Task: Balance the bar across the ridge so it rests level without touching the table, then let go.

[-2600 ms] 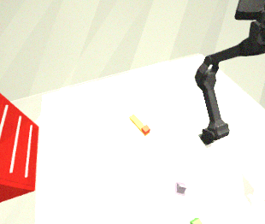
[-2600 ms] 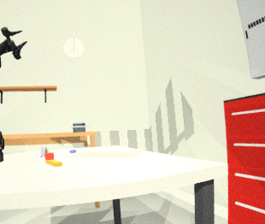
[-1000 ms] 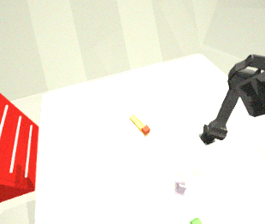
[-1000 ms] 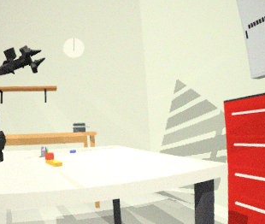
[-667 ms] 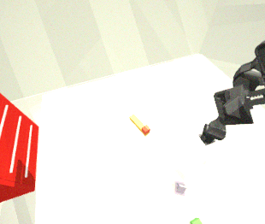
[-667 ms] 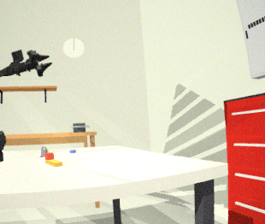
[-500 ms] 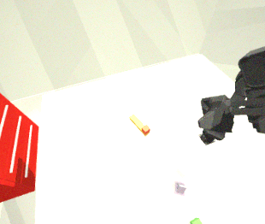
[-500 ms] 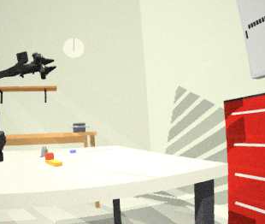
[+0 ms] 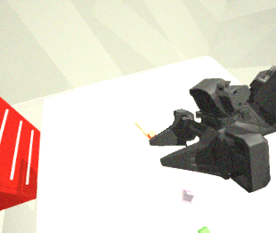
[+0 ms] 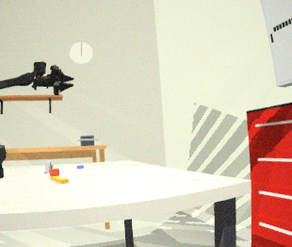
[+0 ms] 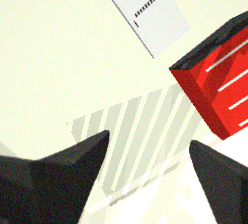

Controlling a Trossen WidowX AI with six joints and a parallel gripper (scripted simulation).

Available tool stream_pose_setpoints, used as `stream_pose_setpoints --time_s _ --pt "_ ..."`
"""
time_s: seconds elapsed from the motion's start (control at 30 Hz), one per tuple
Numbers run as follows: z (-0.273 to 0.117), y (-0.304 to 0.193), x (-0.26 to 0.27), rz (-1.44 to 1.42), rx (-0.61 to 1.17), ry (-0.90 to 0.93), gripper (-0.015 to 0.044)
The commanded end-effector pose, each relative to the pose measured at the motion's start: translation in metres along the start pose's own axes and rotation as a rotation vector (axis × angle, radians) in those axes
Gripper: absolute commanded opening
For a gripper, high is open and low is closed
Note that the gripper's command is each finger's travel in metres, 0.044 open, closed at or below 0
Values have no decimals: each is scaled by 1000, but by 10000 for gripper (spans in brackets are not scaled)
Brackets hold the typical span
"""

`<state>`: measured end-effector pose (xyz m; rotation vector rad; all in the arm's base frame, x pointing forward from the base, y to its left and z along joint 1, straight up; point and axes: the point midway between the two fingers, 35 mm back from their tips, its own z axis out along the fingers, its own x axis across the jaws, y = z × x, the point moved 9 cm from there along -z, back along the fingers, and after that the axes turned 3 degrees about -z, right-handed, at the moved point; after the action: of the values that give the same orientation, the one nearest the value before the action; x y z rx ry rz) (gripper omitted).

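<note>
An orange-yellow bar [image 9: 142,129] [image 10: 59,180] lies flat on the white table [image 9: 80,162] [image 10: 170,186], close to a small red block [image 9: 150,134] [image 10: 54,172]. My gripper partly covers this spot in the top view. A small lilac piece [image 9: 188,195] [image 10: 47,167] stands on the table apart from the bar. It may be the ridge, but its shape is too small to tell. My gripper [image 9: 156,152] [image 10: 73,81] [image 11: 148,139] is open, with nothing between its fingers, high above the table. The bar and ridge are outside the wrist view.
A green piece [image 9: 204,229] [image 10: 52,165] is near the lilac one. A blue piece [image 10: 80,167] lies farther back. A red drawer cabinet [image 9: 4,153] [image 10: 283,176] [image 11: 234,75] stands beside the table. A wooden shelf [image 10: 28,97] is on the wall behind the arm.
</note>
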<state>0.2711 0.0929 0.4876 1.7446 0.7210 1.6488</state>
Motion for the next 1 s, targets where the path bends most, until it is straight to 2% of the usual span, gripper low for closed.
stream_pose_setpoints --time_s 0.0,0.5,0.97 --pt "14 -1 -11 -32 27 -54 315" --pt "70 -11 -85 -138 198 -349 315" --pt "99 -10 -168 -140 387 -628 315"
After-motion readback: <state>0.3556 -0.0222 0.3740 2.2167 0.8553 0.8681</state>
